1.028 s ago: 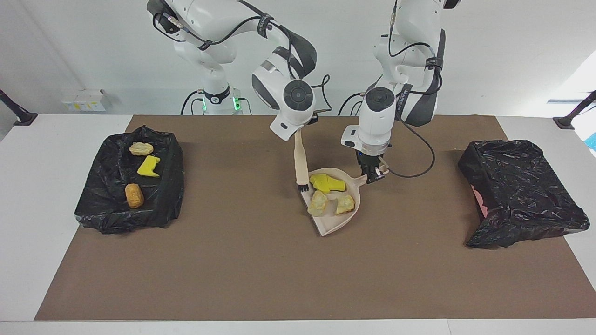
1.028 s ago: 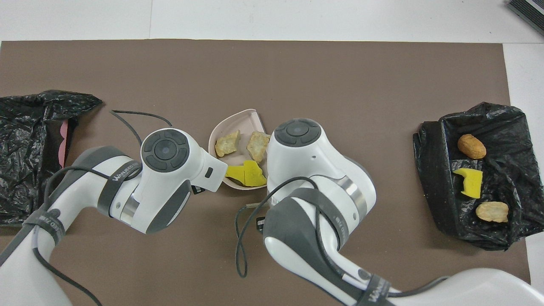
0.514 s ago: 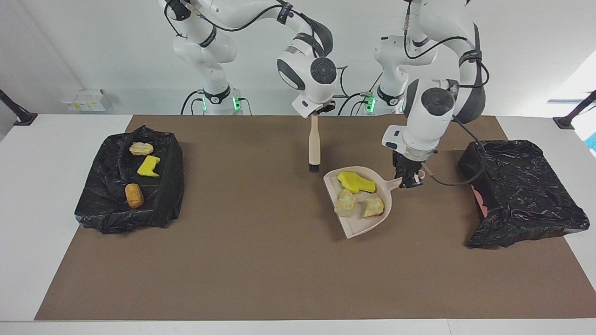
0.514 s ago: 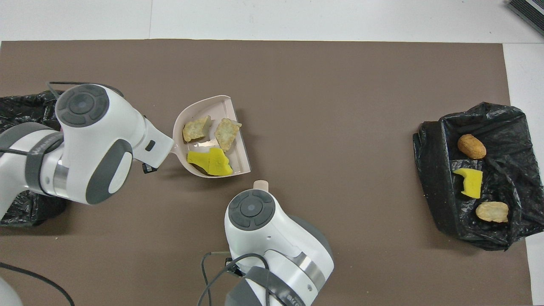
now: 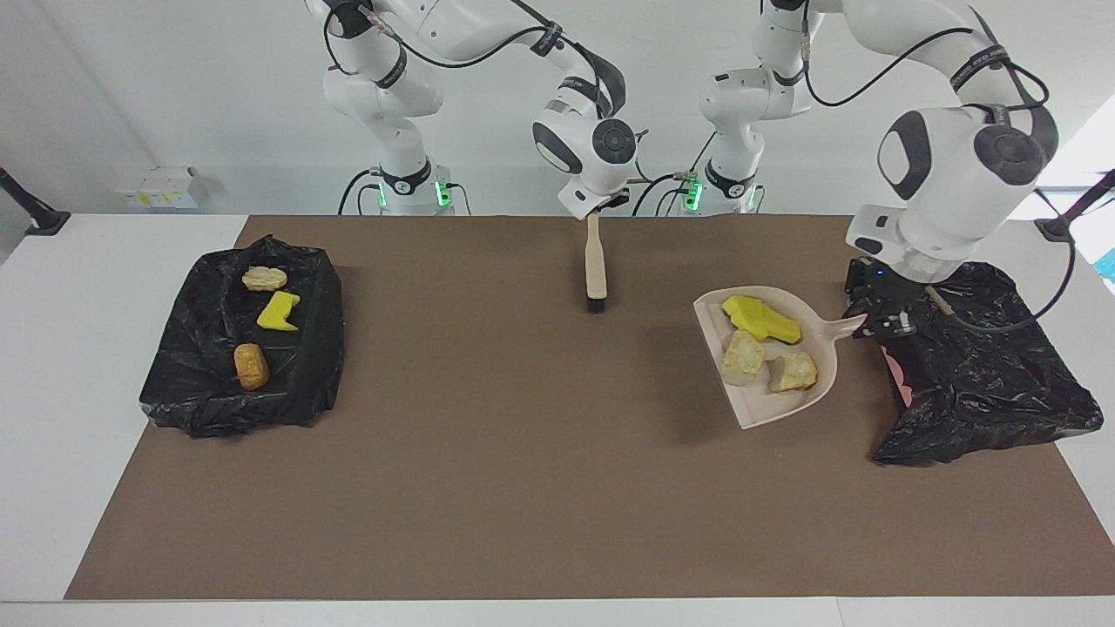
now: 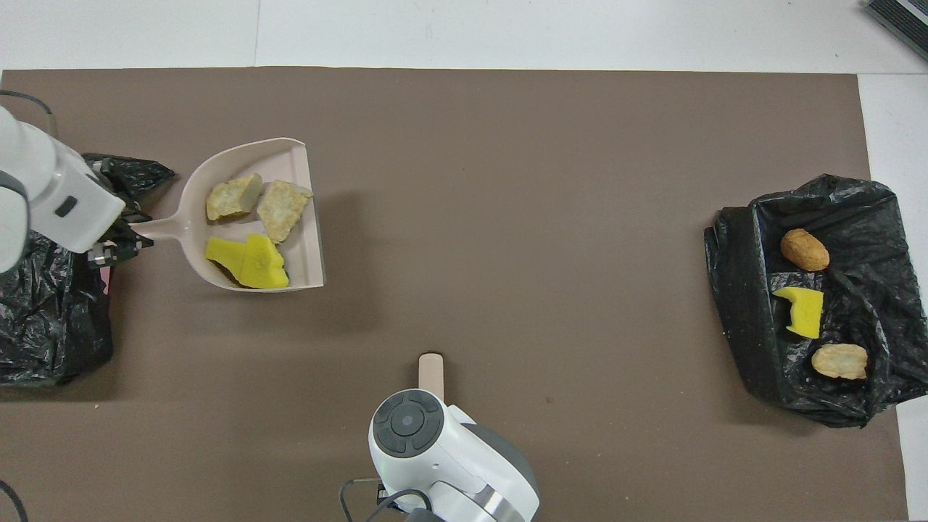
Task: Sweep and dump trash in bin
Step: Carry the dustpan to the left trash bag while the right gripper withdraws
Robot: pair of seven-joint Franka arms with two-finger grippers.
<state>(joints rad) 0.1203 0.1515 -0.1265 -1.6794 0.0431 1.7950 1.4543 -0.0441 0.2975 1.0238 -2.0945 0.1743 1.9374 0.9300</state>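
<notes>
Across the worktop [image 5: 540,488], in the facing view, my left claw [image 5: 881,320] grips the dustpan [image 5: 775,409] handle, lifted beside the black bin [image 5: 984,383], with three trash scraps [image 5: 766,344] in it; dumping is not yet done. My right claw [image 5: 593,209] holds the brush [image 5: 596,270] closed, waiting. From overhead, three scraps [image 6: 801,312] lie on the black bag [image 6: 739,290] at the right arm's end, unswept.
</notes>
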